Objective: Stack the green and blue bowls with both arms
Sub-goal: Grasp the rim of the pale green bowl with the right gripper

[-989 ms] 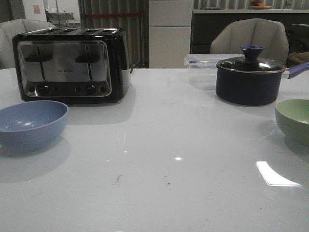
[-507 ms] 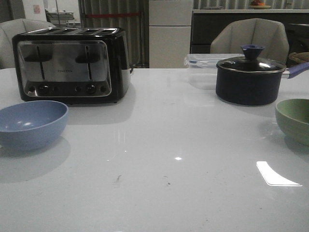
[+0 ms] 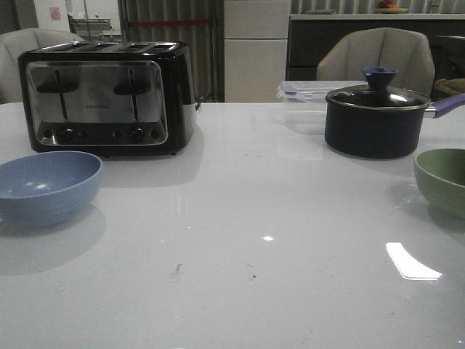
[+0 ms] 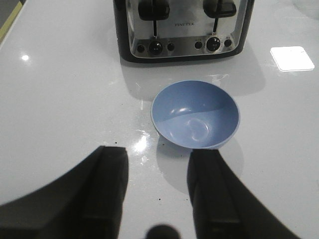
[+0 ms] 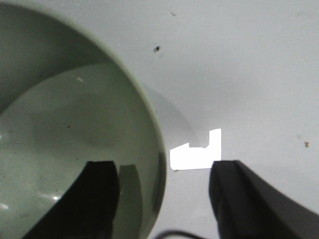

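While both bowls sit apart on bench [image 3: 247, 218] | step: pre-grasp | R claw [image 5: 162, 199] wide, straddling green bowl [image 5: 65, 149] rim | L claw [image 4: 157, 191] wide near blue bowl [image 4: 195, 114] | next: you pinch green rim.

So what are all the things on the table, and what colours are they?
Blue bowl: one, dusty blue, empty, on the table's left side, in front of the toaster.
Green bowl: one, pale green, at the table's right edge, partly cut off in the front view.
Toaster: one, black and silver, back left.
Pot: one, dark with a blue knob on its lid, back right.
Plastic box: one, clear, behind the pot.
Table: one, white and shiny.
Chairs: two, grey, behind the table.
Left gripper: black, open, above the table near the blue bowl.
Right gripper: black, open, one finger over the green bowl's inside, one outside its rim.
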`<state>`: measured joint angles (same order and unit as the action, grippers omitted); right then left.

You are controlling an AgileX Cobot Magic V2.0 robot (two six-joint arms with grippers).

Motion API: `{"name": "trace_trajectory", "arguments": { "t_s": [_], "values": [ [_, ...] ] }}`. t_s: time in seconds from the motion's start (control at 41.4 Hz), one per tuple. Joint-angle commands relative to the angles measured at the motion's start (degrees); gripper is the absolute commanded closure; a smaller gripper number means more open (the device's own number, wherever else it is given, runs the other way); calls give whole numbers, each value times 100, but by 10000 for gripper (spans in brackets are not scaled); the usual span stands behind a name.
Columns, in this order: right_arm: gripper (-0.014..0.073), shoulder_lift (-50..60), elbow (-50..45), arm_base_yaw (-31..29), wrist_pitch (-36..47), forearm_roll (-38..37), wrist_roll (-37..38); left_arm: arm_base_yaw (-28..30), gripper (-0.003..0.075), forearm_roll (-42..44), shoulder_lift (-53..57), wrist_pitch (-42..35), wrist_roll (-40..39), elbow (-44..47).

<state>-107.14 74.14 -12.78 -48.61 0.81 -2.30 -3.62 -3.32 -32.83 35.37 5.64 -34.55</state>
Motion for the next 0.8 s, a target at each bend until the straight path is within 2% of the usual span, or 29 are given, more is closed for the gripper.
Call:
{"name": "trace_trajectory", "arguments": {
  "t_s": [0.0, 0.193, 0.386, 0.579, 0.772],
  "values": [
    [226, 285, 199, -38, 124, 19, -88, -41, 372, -38, -33, -416, -53, -189],
    [415, 279, 199, -38, 136, 31, -88, -41, 372, -38, -33, -416, -53, -189],
    [513, 324, 210, -38, 136, 71, -88, -41, 372, -38, -33, -416, -53, -189],
    [538, 635, 210, 66, 131, 164, -88, -41, 372, -38, -33, -416, -53, -189],
    [538, 1209, 210, 584, -14, 823, -438, -41, 372, -38, -33, -416, -53, -189]
  ]
}}
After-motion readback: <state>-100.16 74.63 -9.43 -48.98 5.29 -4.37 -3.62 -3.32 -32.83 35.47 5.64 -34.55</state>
